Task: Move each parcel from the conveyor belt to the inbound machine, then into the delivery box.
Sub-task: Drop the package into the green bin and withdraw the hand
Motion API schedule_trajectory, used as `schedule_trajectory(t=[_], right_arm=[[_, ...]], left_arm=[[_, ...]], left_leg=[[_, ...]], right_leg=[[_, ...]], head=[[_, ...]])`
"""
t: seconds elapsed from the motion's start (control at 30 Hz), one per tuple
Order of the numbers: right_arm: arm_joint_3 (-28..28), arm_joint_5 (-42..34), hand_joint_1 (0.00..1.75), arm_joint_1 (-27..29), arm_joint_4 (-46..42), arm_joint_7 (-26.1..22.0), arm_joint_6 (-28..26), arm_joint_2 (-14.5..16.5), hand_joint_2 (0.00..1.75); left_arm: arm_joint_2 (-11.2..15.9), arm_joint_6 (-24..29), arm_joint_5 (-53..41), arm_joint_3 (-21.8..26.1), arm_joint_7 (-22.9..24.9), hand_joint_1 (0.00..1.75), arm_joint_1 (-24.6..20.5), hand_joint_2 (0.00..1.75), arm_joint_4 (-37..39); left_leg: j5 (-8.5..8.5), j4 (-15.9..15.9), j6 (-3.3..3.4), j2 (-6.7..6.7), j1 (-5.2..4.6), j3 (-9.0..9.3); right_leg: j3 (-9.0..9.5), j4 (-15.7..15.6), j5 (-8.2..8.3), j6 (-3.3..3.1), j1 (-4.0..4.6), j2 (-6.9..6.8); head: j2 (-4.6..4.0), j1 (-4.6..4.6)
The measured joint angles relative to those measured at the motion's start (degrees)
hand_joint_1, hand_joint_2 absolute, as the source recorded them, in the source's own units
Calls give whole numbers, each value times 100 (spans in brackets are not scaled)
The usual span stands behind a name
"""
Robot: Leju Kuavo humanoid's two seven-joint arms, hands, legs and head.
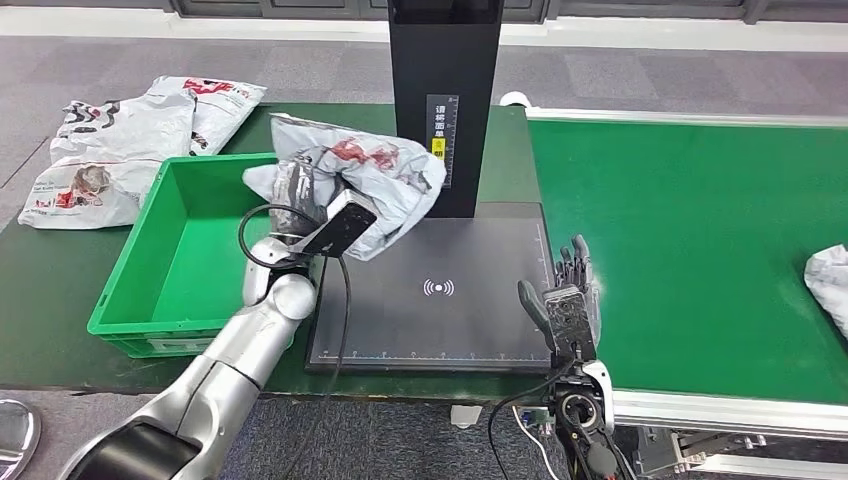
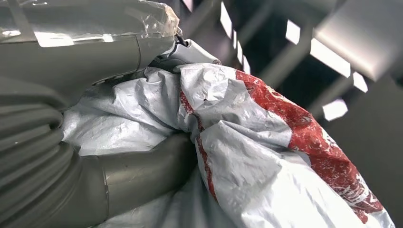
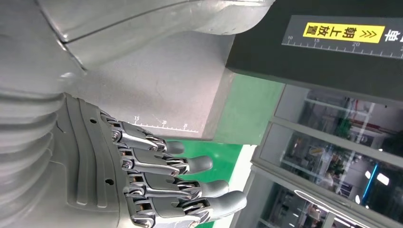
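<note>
My left hand (image 1: 300, 190) grips a crumpled grey-and-red parcel (image 1: 375, 175), raised above the left edge of the black inbound machine plate (image 1: 440, 310), beside the green delivery box (image 1: 175, 265). In the left wrist view the same parcel (image 2: 266, 156) bulges between the grey thumb and the fingers. My right hand (image 1: 570, 295) hovers over the plate's right edge by the green conveyor belt (image 1: 700, 240), its fingers (image 3: 190, 183) straight and apart, holding nothing. Another grey parcel (image 1: 830, 285) lies at the belt's far right edge.
The machine's black upright column (image 1: 445, 100) stands behind the plate. Several grey parcels (image 1: 120, 150) lie on the dark table left of and behind the green box. A black cable (image 1: 340, 320) loops from my left wrist.
</note>
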Motion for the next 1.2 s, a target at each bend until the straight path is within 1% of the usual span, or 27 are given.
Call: schedule_trajectory(t=[0.07, 0.13, 0.2, 0.3, 0.43, 0.6, 0.63, 0.67, 0.77, 0.8, 0.83, 0.93, 1.0, 1.03, 1.1, 1.17, 1.2], right_arm=[[-38, 90, 0, 45, -112, 69, 2, 28, 175], [-82, 158, 0, 87, -230, 122, 5, 59, 175], [-122, 197, 0, 145, -349, 160, 11, 80, 175], [-168, 230, 0, 258, -509, 191, 32, 88, 175], [-197, 243, 0, 335, -636, 194, 52, 92, 175], [-204, 243, 0, 357, -708, 194, 53, 101, 175], [-206, 244, 0, 361, -715, 196, 53, 101, 175], [-209, 246, 0, 366, -723, 200, 53, 102, 175], [-238, 282, 0, 394, -789, 244, 61, 109, 175], [-254, 307, 0, 410, -822, 270, 74, 113, 175], [-269, 339, 0, 428, -856, 302, 92, 116, 175], [-299, 461, 0, 472, -937, 394, 162, 132, 175], [-303, 548, 0, 479, -966, 429, 199, 164, 175], [-306, 582, 0, 483, -977, 440, 213, 180, 175], [-328, 639, 0, 490, -994, 469, 244, 196, 175], [-380, 666, 0, 491, -1022, 496, 289, 196, 175], [-413, 670, 0, 491, -1046, 505, 316, 196, 175]], left_arm=[[73, 219, -1180, 282, 182, 175, 8, 175, -203], [88, 286, -2356, 677, 363, 175, 22, 175, -391], [102, 295, -3158, 1091, 551, 175, 30, 175, -519], [162, 296, -3983, 1601, 899, 175, 50, 175, -702], [231, 296, -4211, 1971, 1028, 175, 65, 175, -841], [276, 296, -4267, 2142, 1095, 175, 84, 175, -915], [304, 296, -4316, 2158, 1249, 175, 85, 175, -914], [353, 296, -4376, 2145, 1551, 175, 73, 175, -877], [677, 298, -4511, 1879, 2999, 175, -75, 175, -390], [815, 298, -4520, 1779, 3355, 175, -131, 175, -157], [947, 292, -4520, 1713, 3579, 175, -181, 175, 77], [1272, 104, -4511, 1681, 3940, 175, -360, 175, 874], [1422, -279, -4512, 1689, 4156, 175, -461, 175, 1396], [1478, -576, -4511, 1699, 4246, 171, -491, 175, 1620], [1557, -1208, -4464, 1739, 4352, 84, -523, 175, 1993], [1594, -1618, -4317, 1816, 4301, 0, -530, 175, 2278], [1606, -1721, -4232, 1869, 4254, 0, -533, 175, 2395]], left_leg=[[1, 0, -1, -3, 1, -1], [0, 0, -2, 0, 1, -1], [-1, 0, -3, 7, 1, -1], [-2, 0, -4, 13, 0, -1], [-1, 0, -4, 5, 1, -3], [-1, 0, -4, 4, 1, -4], [-1, 0, -4, 5, 1, -4], [-1, 0, -4, 6, 1, -4], [-2, 0, -5, 18, 0, -1], [-2, 0, -6, 26, 1, 0], [-2, -1, -7, 33, 2, 1], [1, -1, -13, 39, 9, 1], [2, -1, -14, 40, 11, 1], [1, -2, -15, 41, 11, 1], [1, -1, -15, 41, 11, 0], [2, -1, -15, 34, 11, -3], [2, -1, -15, 31, 11, -4]], right_leg=[[-1, 2, -1, -1, 0, -2], [-2, 2, -1, -1, 0, 1], [-4, 1, -1, -1, -1, 10], [-8, 1, -1, -1, -1, 18], [-8, 1, -1, -2, 0, 6], [-8, 2, -1, -2, 0, 6], [-8, 1, -1, -2, 0, 6], [-9, 1, -1, -2, 0, 7], [-14, 1, 2, -6, 0, 19], [-16, 2, 3, -8, 1, 26], [-18, 3, 5, -10, 3, 32], [-21, 7, 3, -14, 9, 38], [-22, 8, 4, -17, 10, 38], [-22, 8, 5, -18, 11, 39], [-23, 8, 5, -19, 11, 38], [-22, 7, 5, -19, 10, 34], [-22, 7, 5, -19, 10, 32]], head=[[-1, 0], [0, 0], [0, 0], [-1, 0], [-1, 0], [-2, 0], [-2, 0], [-2, 1], [-2, 1], [-1, 1], [-2, 1], [-1, 0], [-1, 0], [-1, 0], [-2, 0], [-1, 1], [-1, 1]])
